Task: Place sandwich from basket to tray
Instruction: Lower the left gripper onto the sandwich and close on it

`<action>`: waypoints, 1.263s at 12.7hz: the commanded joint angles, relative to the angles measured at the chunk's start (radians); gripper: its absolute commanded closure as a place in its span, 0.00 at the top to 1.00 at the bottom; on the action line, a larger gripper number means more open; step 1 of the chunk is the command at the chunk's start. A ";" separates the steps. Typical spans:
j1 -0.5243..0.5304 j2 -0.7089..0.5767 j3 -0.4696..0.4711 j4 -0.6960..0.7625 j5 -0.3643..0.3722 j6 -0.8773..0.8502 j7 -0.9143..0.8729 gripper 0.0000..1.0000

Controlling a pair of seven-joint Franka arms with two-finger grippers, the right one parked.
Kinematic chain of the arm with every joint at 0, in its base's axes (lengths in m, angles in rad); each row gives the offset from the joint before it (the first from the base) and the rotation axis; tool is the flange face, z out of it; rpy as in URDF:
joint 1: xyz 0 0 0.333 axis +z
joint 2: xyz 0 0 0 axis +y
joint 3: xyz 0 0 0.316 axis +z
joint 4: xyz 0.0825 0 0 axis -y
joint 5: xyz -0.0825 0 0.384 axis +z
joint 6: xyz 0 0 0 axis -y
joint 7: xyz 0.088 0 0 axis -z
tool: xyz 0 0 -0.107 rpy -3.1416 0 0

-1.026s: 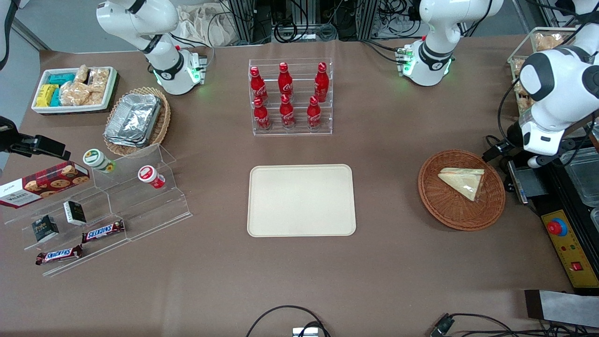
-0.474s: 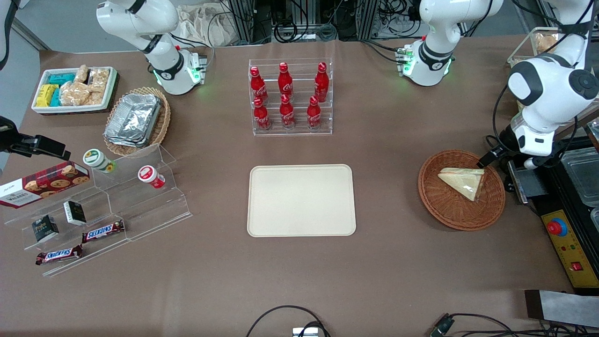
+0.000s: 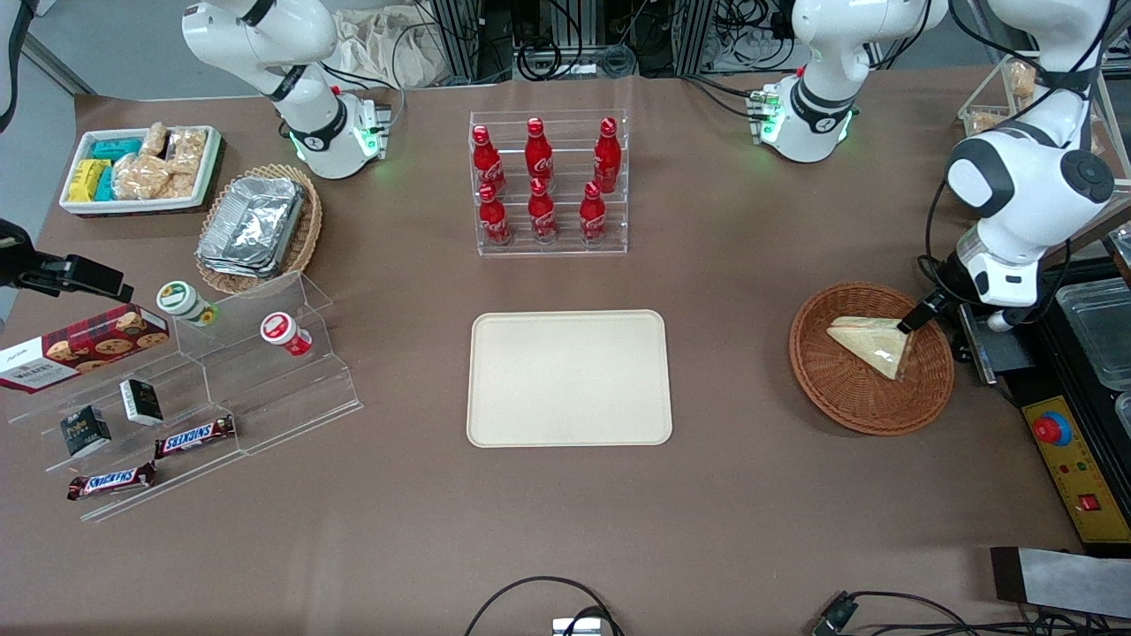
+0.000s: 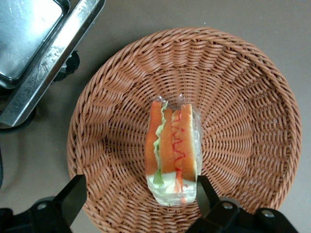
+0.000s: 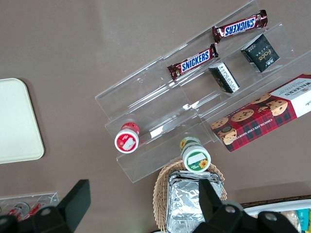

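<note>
The sandwich (image 3: 870,343), a wrapped wedge, lies in the round wicker basket (image 3: 839,397) toward the working arm's end of the table. Its cut edge (image 4: 172,148) shows orange and green filling. My left gripper (image 3: 938,321) hovers open above the basket's rim (image 4: 97,97). One fingertip (image 4: 206,194) is close beside the sandwich's end, and the other (image 4: 73,196) is over the woven rim. Nothing is held between them (image 4: 140,196). The cream tray (image 3: 568,378) sits bare at the table's middle.
A metal tray (image 4: 29,43) and clear containers (image 3: 1096,331) stand close beside the basket. A yellow control box with a red button (image 3: 1051,430) lies nearer the camera. A rack of red bottles (image 3: 548,185) stands farther back than the tray.
The working arm has swung in from beside the basket. Its gripper now hangs over the basket's rim, with one finger at the sandwich's corner. The sandwich has not moved.
</note>
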 commanded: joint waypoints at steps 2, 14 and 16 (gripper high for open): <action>-0.005 0.036 -0.011 0.000 -0.038 0.072 -0.010 1.00; -0.047 0.118 -0.014 0.006 -0.105 0.169 -0.012 0.32; -0.047 0.116 -0.014 0.006 -0.105 0.169 -0.012 0.14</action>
